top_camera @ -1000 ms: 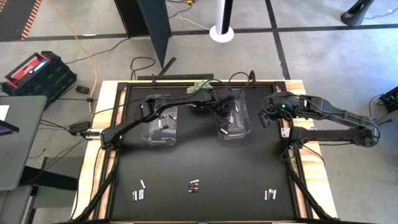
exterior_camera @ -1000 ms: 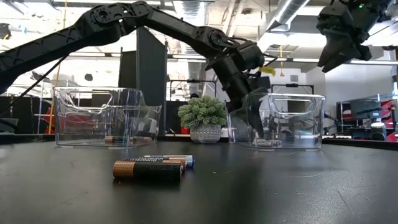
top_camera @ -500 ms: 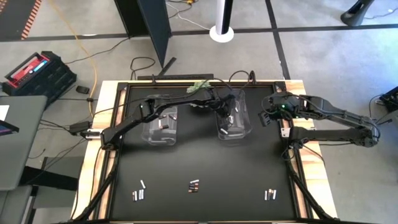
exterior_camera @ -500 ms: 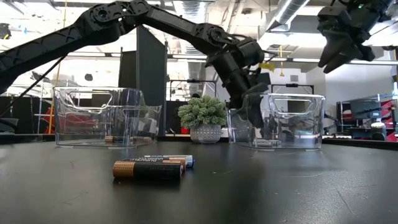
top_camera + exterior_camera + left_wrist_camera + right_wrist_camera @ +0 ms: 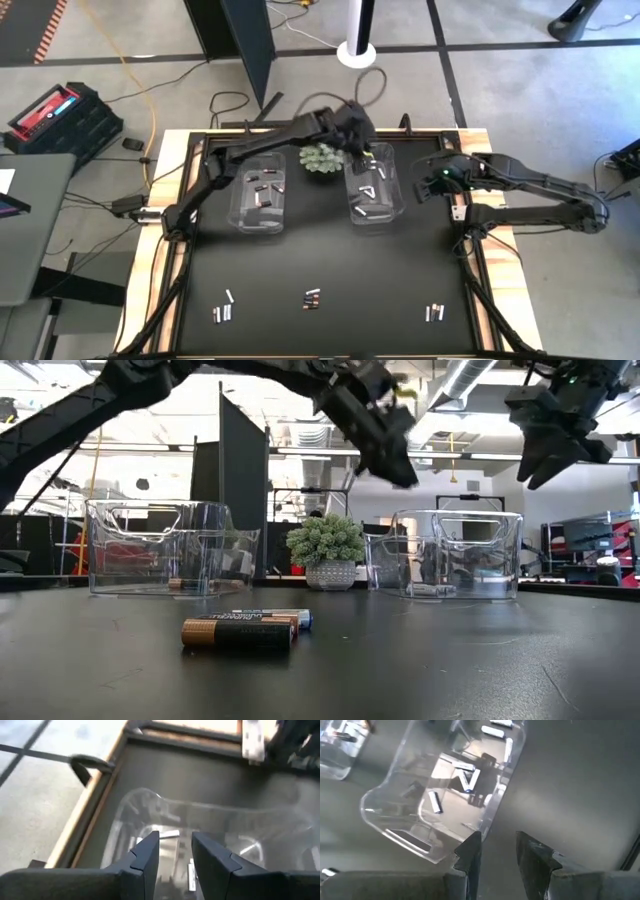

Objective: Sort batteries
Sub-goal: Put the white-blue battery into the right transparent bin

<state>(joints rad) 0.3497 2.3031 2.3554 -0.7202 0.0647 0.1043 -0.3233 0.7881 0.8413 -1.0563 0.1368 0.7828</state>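
Observation:
Two clear bins stand at the table's far side. The left bin (image 5: 258,192) holds dark batteries (image 5: 264,186). The right bin (image 5: 370,186) holds pale batteries (image 5: 468,778). Three small groups of batteries lie near the front edge (image 5: 225,311) (image 5: 312,298) (image 5: 433,313); the middle group shows in the low view (image 5: 240,632). My left gripper (image 5: 360,138) is open and empty, raised above the right bin's far end (image 5: 175,840). My right gripper (image 5: 425,188) is open and empty, raised to the right of that bin (image 5: 497,840).
A small green spiky plant in a pot (image 5: 322,158) stands between the bins at the far side. The table's raised frame (image 5: 470,250) runs along the right edge by my right arm. Bare dark tabletop (image 5: 330,250) lies between the bins and the front batteries.
My left gripper has risen out of the right bin, going up and toward the table's far edge; it now hangs well above the bin's rim. My right gripper has stayed nearly where it was.

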